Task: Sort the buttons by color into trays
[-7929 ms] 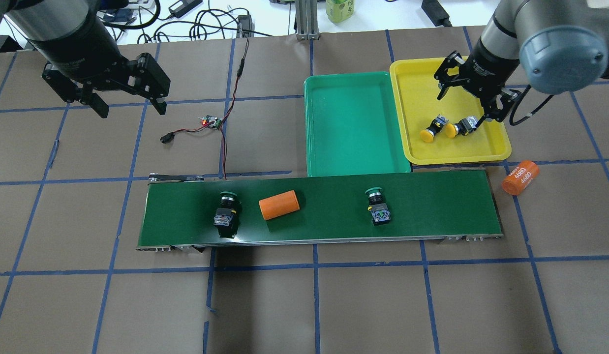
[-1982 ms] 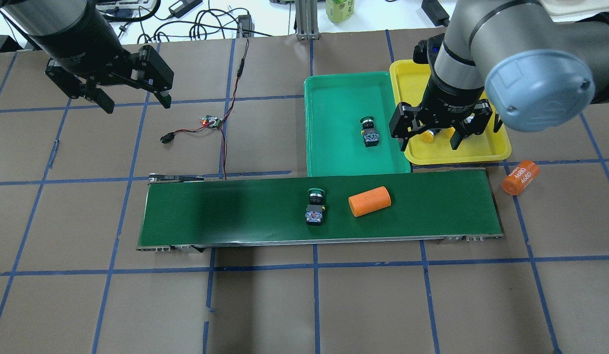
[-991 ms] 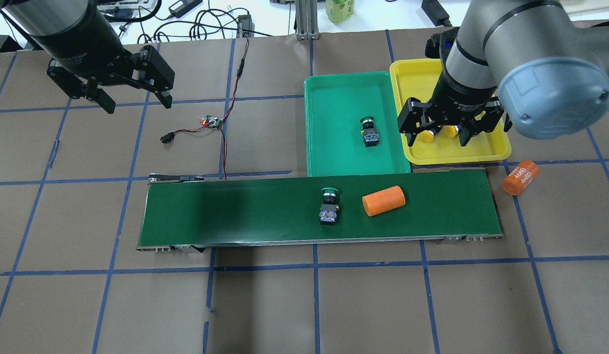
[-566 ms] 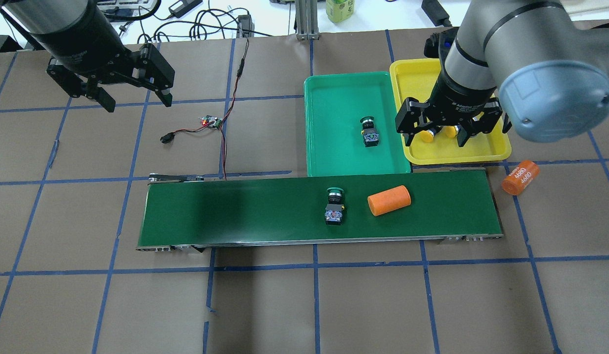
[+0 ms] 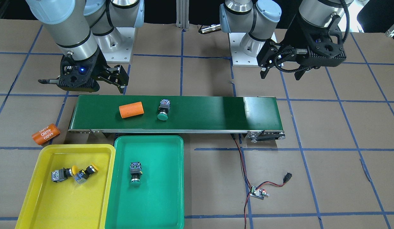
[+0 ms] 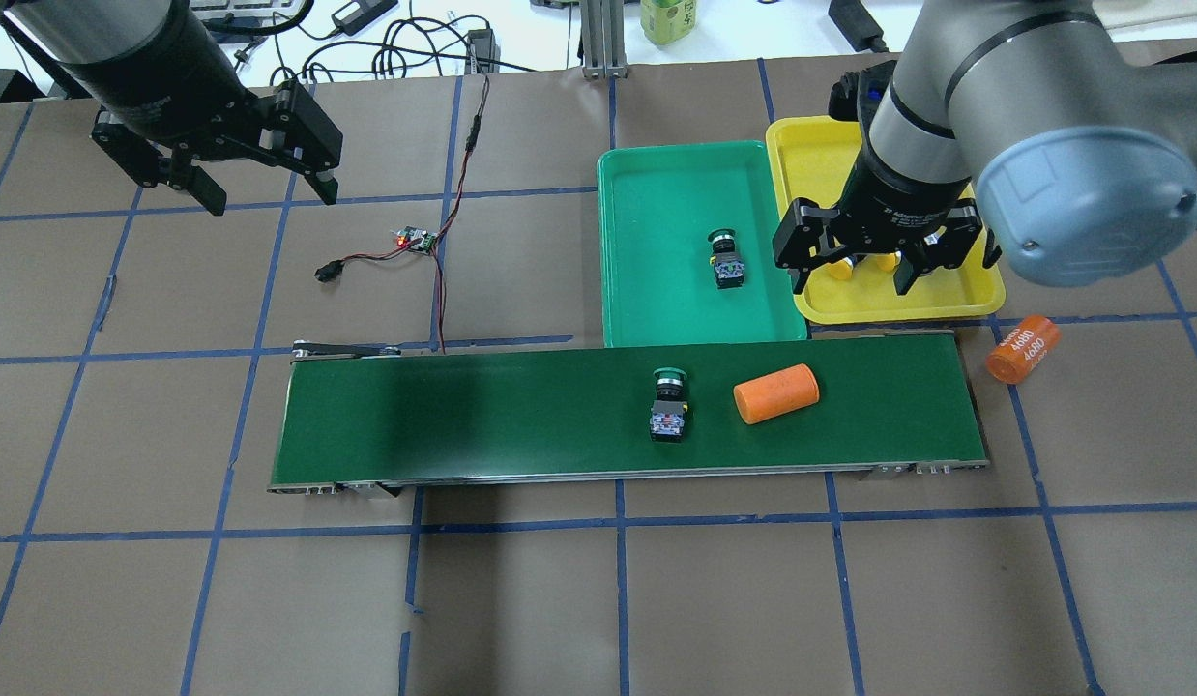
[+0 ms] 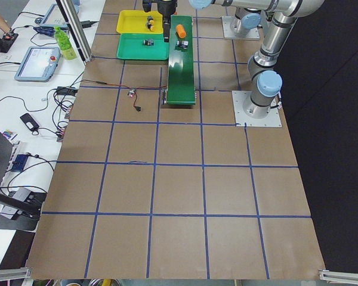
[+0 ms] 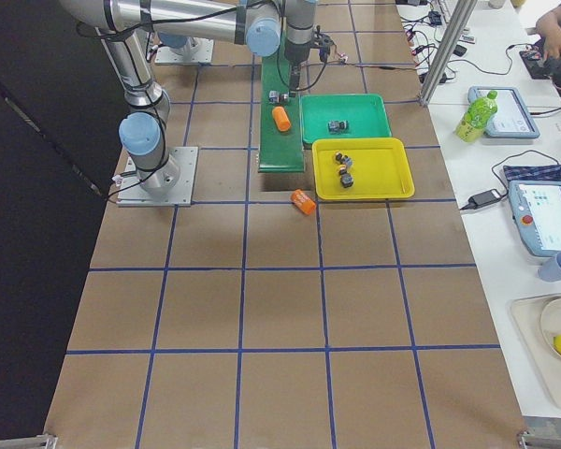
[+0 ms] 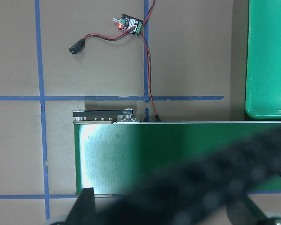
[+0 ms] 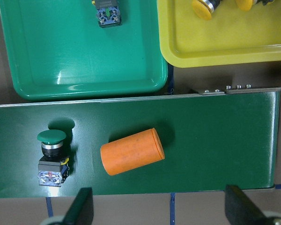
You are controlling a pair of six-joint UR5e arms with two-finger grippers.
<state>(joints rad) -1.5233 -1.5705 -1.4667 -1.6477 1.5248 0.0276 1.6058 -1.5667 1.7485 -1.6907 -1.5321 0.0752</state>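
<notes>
Conveyor belt (image 6: 463, 416) carrying a green button (image 6: 668, 406), lying on its side right of the belt's middle, cap pointing toward the trays. Lying just beside it toward the belt's right end, not touching, an orange cylinder (image 6: 775, 392). Standing side by side along the belt's far edge, the green tray (image 6: 656, 193) and the yellow tray (image 5: 57, 206). Resting near the green tray's middle, toward the edge beside the yellow one, a second green button (image 6: 726, 261). Lying close together in the yellow tray's half nearest the belt, one yellow button (image 5: 61, 174) and the other yellow button (image 5: 85, 171); contact between them impossible to tell. Hanging high over the belt's right part, the right hand (image 6: 852, 282), jaws spread wide and gripping nothing. Hanging high over the belt's left end, the left hand (image 6: 268, 198), jaws equally wide, empty. Lying on the desk (image 6: 560, 599) just past the belt's right end, a second orange cylinder (image 6: 1022, 349), printed 4680. Lying on the desk beyond the belt's far edge, toward its left end, a small circuit board (image 6: 415, 239) trailing red and black wires.
</notes>
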